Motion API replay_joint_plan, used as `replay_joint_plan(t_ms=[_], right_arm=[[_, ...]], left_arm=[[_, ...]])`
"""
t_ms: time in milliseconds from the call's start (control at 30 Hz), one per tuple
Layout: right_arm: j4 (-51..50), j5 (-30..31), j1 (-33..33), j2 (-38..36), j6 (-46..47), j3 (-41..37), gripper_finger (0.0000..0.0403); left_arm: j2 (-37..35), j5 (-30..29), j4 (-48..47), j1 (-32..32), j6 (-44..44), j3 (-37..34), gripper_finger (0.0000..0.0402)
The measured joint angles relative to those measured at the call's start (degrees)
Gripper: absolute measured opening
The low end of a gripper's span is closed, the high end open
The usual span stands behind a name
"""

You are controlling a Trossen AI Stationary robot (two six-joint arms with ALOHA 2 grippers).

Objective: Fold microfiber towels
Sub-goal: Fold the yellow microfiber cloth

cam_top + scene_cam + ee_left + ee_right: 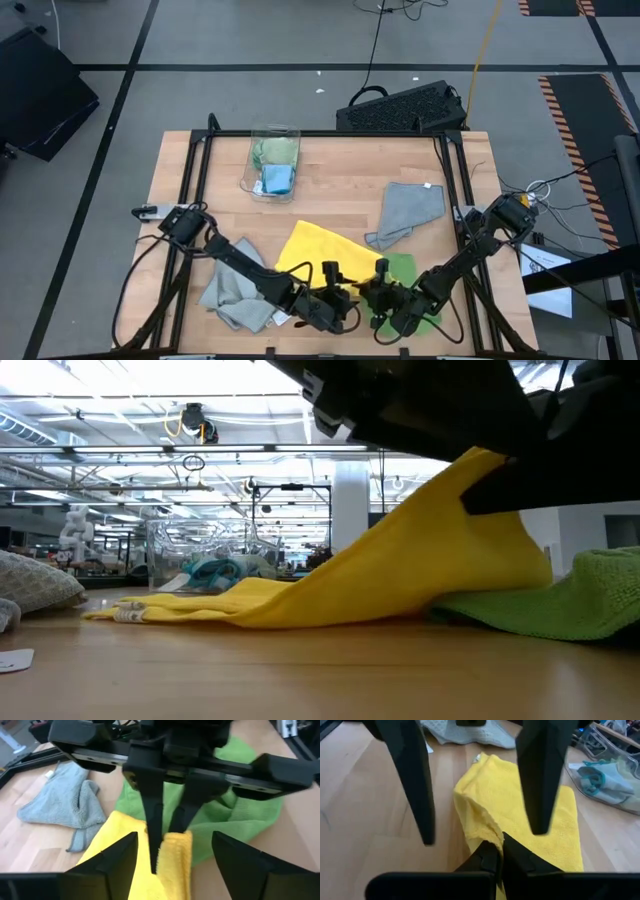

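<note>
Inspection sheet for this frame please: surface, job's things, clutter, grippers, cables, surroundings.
Surface: light wooden table top in a black frame.
Job's things: yellow microfiber towel lifted at one corner, overlapping a bright green towel; grey towel at right; crumpled grey towel at left.
Clutter: clear plastic bin holding pale green and light blue cloths.
Grippers: right gripper pinches the yellow towel's corner; left gripper open around it.
Cables: yellow and black leads on the floor.
Surroundings: black keyboard behind the table.

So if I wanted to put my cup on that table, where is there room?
Bare wood lies between the clear bin and the grey towel, and left of the bin. The near edge is crowded: yellow towel, green towel, both arms.
</note>
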Motion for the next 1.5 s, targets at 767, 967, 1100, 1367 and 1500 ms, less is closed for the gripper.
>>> replay_joint_plan(t_ms=[767, 967, 1100, 1367, 1500], right_arm=[[-0.70, -0.06, 1.18, -2.82, -4.60, 0.04, 0.0052], [-18.87, -4.78, 2.25, -12.34, -3.03, 0.04, 0.0155], [-32.46, -8.21, 2.16, -17.63, -0.45, 0.04, 0.0200], [-35.90, -14.80, 1.03, -19.45, -3.17, -4.98, 0.0211], [-30.33, -17.09, 0.06, -19.42, -3.13, -8.72, 0.0207]], left_arm=[[0.09, -4.72, -1.67, -1.75, 1.49, 0.01, 0.0006], [-0.38, 2.19, -1.76, -0.55, 7.13, 0.02, 0.0005], [-2.04, 11.51, -2.67, 1.27, 8.55, 0.02, 0.0004], [-7.36, 6.83, -11.43, 0.95, -0.59, 0.02, 0.0005], [-9.10, 1.05, -16.15, -0.27, -8.24, 0.02, 0.0004]])
